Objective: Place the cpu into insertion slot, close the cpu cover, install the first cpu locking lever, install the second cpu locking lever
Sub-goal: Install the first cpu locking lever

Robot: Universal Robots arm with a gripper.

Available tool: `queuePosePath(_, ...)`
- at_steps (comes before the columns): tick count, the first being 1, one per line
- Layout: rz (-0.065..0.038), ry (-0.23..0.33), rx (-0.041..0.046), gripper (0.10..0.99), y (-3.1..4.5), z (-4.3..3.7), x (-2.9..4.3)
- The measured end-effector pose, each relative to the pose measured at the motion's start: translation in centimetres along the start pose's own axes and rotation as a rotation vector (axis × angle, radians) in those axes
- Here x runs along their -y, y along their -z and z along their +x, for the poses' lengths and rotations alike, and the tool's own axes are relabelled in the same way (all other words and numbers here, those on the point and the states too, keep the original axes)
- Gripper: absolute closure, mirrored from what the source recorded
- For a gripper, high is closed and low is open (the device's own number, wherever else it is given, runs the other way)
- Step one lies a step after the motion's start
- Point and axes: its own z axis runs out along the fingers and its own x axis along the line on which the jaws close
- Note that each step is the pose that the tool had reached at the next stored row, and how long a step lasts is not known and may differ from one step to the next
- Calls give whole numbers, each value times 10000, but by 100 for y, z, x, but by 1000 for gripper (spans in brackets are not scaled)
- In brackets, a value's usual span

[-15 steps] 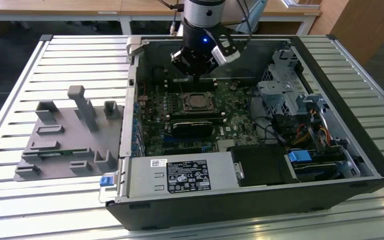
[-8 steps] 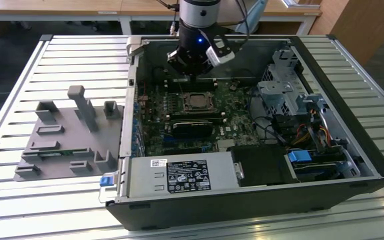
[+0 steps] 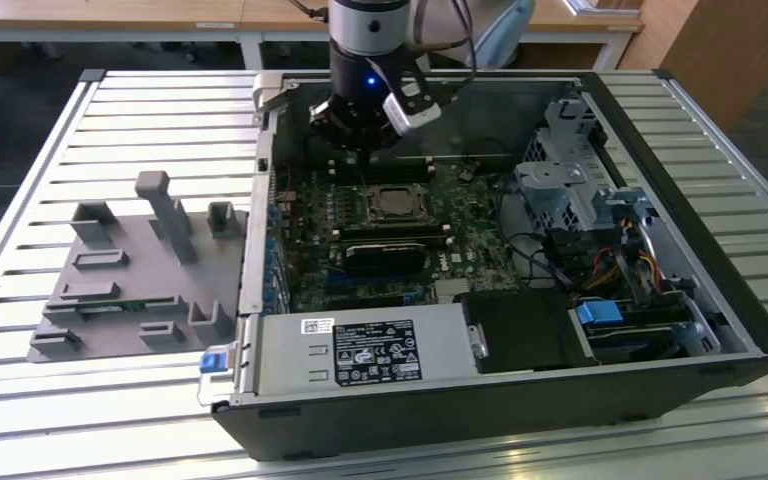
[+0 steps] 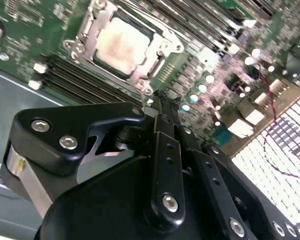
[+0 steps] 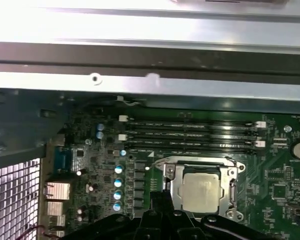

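In the exterior view, the arm reaches straight down from above into the open black computer case (image 3: 744,310), which lies on its side on the slatted metal tabletop (image 3: 157,110). Its black end effector (image 3: 357,158) hangs low over the green circuit board (image 3: 311,250). The small flat square silver-grey cpu (image 3: 391,203) lies on that board just beside the end effector, toward the exterior view's right and nearer the camera. A grey moulded fixture (image 3: 131,270) sits on the tabletop, close beside the case at the exterior view's left.

In the second wrist view, the end effector (image 4: 159,100) has its black fingers (image 4: 165,150) drawn together to a single narrow tip, with nothing visibly clamped between them. The tip is near one corner of the thin silvery metal cpu cover (image 4: 157,52). This frame lies flat around the cpu (image 4: 122,45), whose dull top looks pale and smudged.

In the first wrist view, the end effector (image 5: 162,195) tip stands at the cover's (image 5: 200,162) edge, with the cpu (image 5: 202,192) just beyond inside the cut-out. Long black memory slots (image 5: 190,135) run close by.
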Motion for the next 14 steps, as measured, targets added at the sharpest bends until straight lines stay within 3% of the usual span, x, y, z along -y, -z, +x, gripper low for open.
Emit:
queuePosePath(6,2,5,94,969,-2,135,-13)
queuePosePath(14,-80,6,133,969,-8,217,-75)
